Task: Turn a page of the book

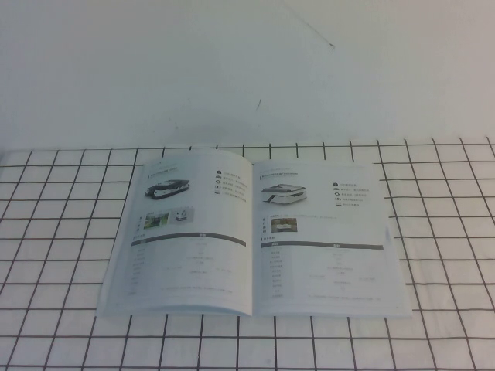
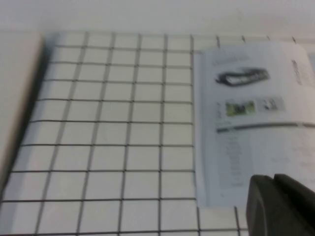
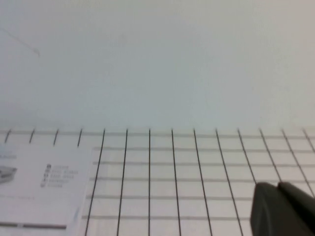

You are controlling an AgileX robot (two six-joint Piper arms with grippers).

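The book (image 1: 251,236) lies open and flat on the checked cloth in the middle of the high view. Its left leaf pictures a darker flat machine. The page (image 1: 325,239) is the right-hand leaf, showing a flat white-and-black machine, with its outer edge slightly curled. Neither arm shows in the high view. In the left wrist view my left gripper (image 2: 273,179) has its dark fingertips together, hovering near the book's (image 2: 256,123) near left corner. In the right wrist view my right gripper (image 3: 277,187) is shut and empty over the cloth, to the right of the book (image 3: 39,191).
A white cloth with a black grid (image 1: 62,232) covers the table and ends at a plain white wall (image 1: 232,69) behind the book. In the left wrist view the cloth's left edge (image 2: 34,98) meets a pale bare surface.
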